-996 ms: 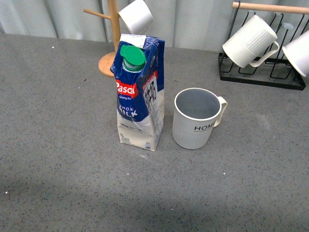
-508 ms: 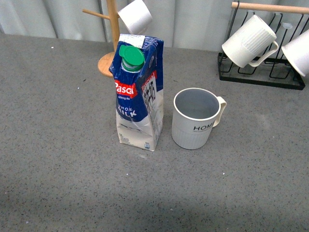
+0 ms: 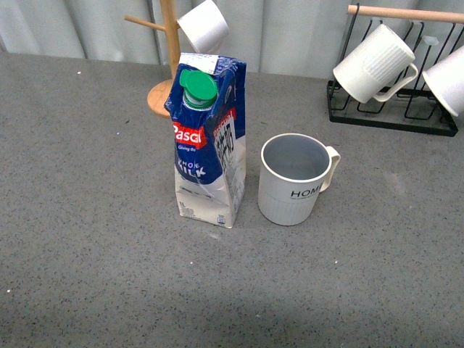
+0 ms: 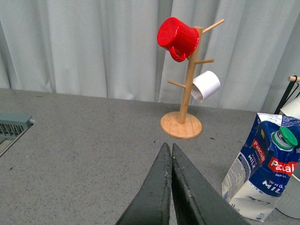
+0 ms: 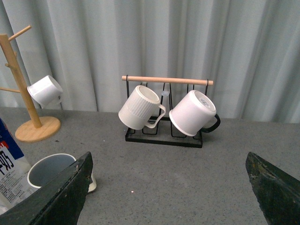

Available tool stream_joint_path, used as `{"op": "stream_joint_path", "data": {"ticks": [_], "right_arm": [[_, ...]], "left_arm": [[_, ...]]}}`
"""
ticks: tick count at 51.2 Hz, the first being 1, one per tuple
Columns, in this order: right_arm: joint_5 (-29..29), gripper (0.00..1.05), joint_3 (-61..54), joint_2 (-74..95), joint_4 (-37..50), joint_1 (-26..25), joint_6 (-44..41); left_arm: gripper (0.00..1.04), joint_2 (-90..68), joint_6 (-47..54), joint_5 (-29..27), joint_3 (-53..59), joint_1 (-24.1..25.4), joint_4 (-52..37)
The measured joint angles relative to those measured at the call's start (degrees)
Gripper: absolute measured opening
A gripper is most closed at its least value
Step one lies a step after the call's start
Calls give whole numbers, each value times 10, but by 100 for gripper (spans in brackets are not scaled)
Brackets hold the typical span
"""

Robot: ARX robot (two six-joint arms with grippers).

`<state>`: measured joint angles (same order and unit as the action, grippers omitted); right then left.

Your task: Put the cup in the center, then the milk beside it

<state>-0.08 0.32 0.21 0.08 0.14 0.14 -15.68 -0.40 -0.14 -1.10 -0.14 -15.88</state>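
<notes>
Milk (image 3: 209, 145) stands upright near the middle of the gray counter (image 3: 87, 217) in the front view. It is a tall blue and white carton with a green cap (image 3: 198, 84). The cup (image 3: 293, 177) stands just to its right, close by but not touching. The cup's handle points right and the word "HOME" faces the near side. Far behind the milk is a wooden mug tree (image 3: 171, 58) with a white mug (image 3: 204, 25) hanging on it. At the far right, a black rack (image 3: 391, 109) holds a ribbed white mug (image 3: 375, 62). No arm shows in this view.

In the left wrist view, the left tool (image 4: 169, 154) is clenched, its two dark fingers pressed together with nothing between them. It hangs over bare counter, well apart from the milk (image 4: 262, 173). The mug tree (image 4: 187, 84) carries a red mug (image 4: 177, 36) and a white one.

In the right wrist view, the right tool (image 5: 168, 192) is released, its fingers spread wide and holding nothing. The cup (image 5: 54, 171) sits near one finger, beside the milk (image 5: 10, 173). Farther off, the rack (image 5: 164, 133) holds two white mugs.
</notes>
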Motion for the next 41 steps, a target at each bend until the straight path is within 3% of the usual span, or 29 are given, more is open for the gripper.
{"op": "stream_joint_path", "data": {"ticks": [18,23,31,41], "right_arm": [[0,95,0,0,0,0,0],[0,95,0,0,0,0,0],[0,95,0,0,0,0,0],[0,95,0,0,0,0,0]], "left_arm": [[4,56,0,0,0,0,56],[4,130,0,1,0,0,148],[4,154,0,1,0,0,158],[33,154,0,1,0,0,158]]}}
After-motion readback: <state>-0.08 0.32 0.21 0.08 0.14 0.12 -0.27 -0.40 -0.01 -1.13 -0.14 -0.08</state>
